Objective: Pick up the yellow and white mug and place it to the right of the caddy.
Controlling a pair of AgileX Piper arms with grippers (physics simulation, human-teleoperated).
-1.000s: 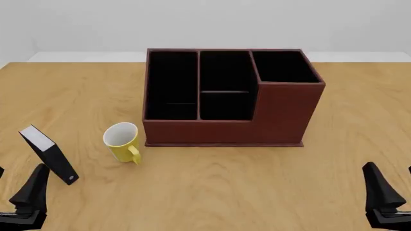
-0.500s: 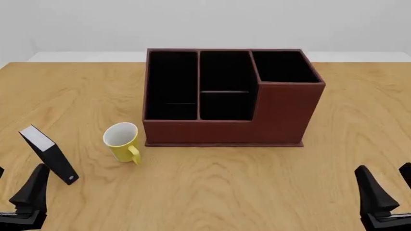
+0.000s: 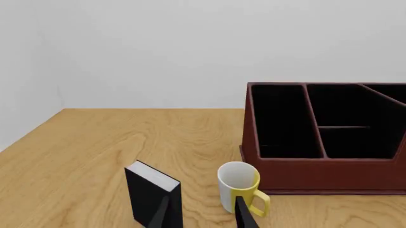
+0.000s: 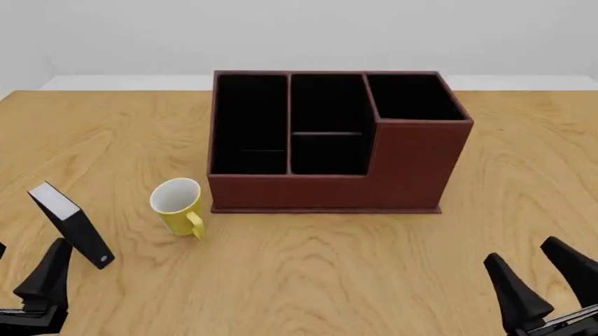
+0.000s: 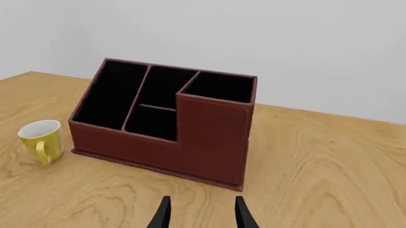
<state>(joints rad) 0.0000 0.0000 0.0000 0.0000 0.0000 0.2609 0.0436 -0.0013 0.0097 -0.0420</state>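
A black-and-white book-like block stands left of the caddy. The left claw hangs low, spread open and empty. The yellow and white mug stands upright at the caddy's left front corner, handle nearside. The right claw, open and empty, hangs low right of the caddy, above the desk.

My two grippers, the left gripper and the right gripper, are plain black. The mug is yellow outside with a yellow handle and white inside, and the caddy is dark reddish-brown with black-lined compartments. The small book-like block is black with a white edge, on a light wood-grain table under a pale grey wall.
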